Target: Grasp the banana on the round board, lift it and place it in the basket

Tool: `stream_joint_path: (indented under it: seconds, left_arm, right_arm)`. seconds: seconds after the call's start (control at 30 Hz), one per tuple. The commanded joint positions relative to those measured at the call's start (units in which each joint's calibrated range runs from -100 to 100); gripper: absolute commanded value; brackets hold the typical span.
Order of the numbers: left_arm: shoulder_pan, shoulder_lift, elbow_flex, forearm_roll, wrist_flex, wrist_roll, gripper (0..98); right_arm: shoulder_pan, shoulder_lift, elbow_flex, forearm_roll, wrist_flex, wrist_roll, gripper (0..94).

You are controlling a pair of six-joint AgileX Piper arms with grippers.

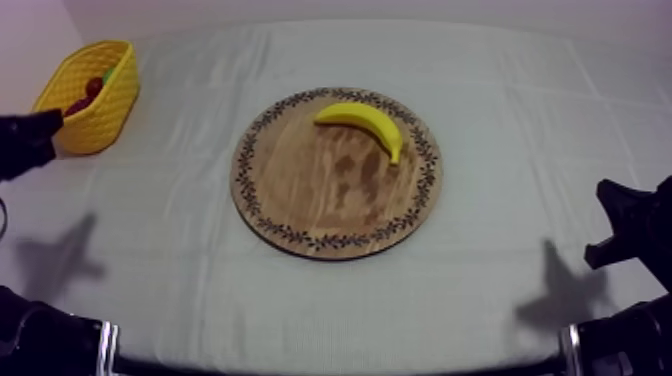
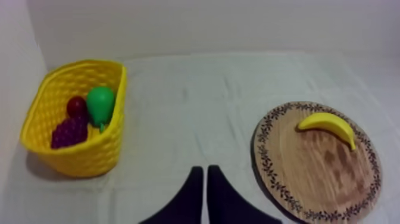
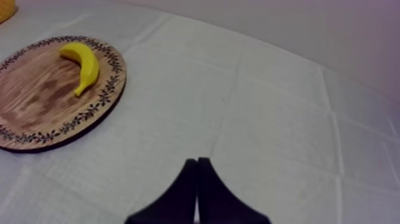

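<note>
From where I stand, none of the job looks done. The banana (image 1: 362, 122) lies untouched on the round wooden board (image 1: 300, 190), near its far rim. It is ahead and to the right of the left gripper (image 2: 205, 170) and ahead and to the left of the right gripper (image 3: 197, 161), well apart from both. Each gripper's jaws are pressed together on nothing, well above the bare cloth (image 1: 500, 120).

The yellow basket (image 1: 110, 110) stands ahead and to the left of the left jaws. It holds a green pear (image 2: 100, 104), a bunch of grapes (image 2: 68, 132) and a small red fruit (image 2: 77, 106).

As I judge it, everything is left to do: reach the board, part the jaws, grasp the banana, carry it across and release it into the basket.
</note>
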Motion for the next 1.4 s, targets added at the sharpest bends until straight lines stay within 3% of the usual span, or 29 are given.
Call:
stream_joint_path:
  seconds: [0.0, 0.13, 0.33, 0.7, 1.07, 1.2, 1.37]
  left_arm:
    - [0.4, 12.1, -12.3, 0.38, 4.5, -3.8, 2.3]
    - [1.7, 22.1, -21.8, 0.39, 9.0, -5.9, 0.8]
    - [5.9, 36.0, -35.8, -2.08, 14.5, -6.4, 0.3]
    - [14.9, 59.3, -58.2, -4.92, 23.3, -6.9, 1.7]
    - [21.5, 82.1, -82.8, -5.07, 33.8, -9.3, 2.4]
    - [22.8, 88.2, -89.3, -5.00, 36.5, -10.6, 9.0]
    - [23.7, 93.8, -93.7, -4.67, 37.3, -12.6, 27.4]
  right_arm:
    - [0.0, 0.0, 0.0, 0.0, 0.0, 0.0, 0.2]
    - [0.0, 0.0, 0.0, 0.0, 0.0, 0.0, 0.2]
    - [0.0, 0.0, 0.0, 0.0, 0.0, 0.0, 0.2]
    - [0.0, 0.0, 0.0, 0.0, 0.0, 0.0, 0.2]
    - [0.0, 0.0, 0.0, 0.0, 0.0, 0.0, 0.2]
    - [0.0, 0.0, 0.0, 0.0, 0.0, 0.0, 0.2]
    - [0.0, 0.0, 0.0, 0.0, 0.0, 0.0, 0.2]
